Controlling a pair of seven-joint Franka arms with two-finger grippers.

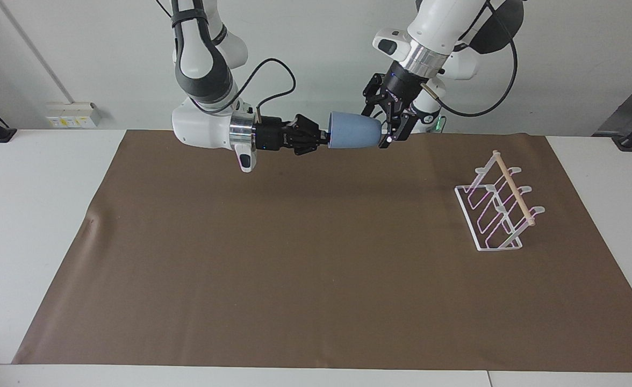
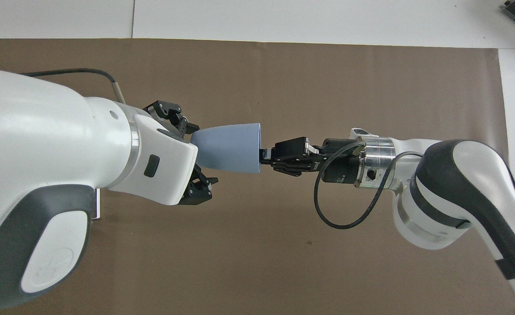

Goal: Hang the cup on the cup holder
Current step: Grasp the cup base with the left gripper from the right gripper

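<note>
I am midway through a handover in the air, over the brown mat. My right gripper is clamped shut on the rim of the small light-blue handleless plastic tumbler, which lies on its side with its narrow base pointing toward my left gripper. My left gripper stands fully open, its fingers straddling the base end of the tumbler, one on each side. From the facing view I cannot tell whether either finger already touches the wall.

To do this well, I judge I should ease the left gripper a little further along the tapered body before closing, so the fingers bite where the wall is wider and cannot slip off the base. I would close the left gripper squarely across the tumbler and release the right only once that grip is firm. A smooth, tapering cup may squirt out of a pinch near its tip.

The small slanted white wire rack, with its light wooden dowel, stands on the mat toward my left arm's end of the table, well apart from the tumbler, all prongs bare.
</note>
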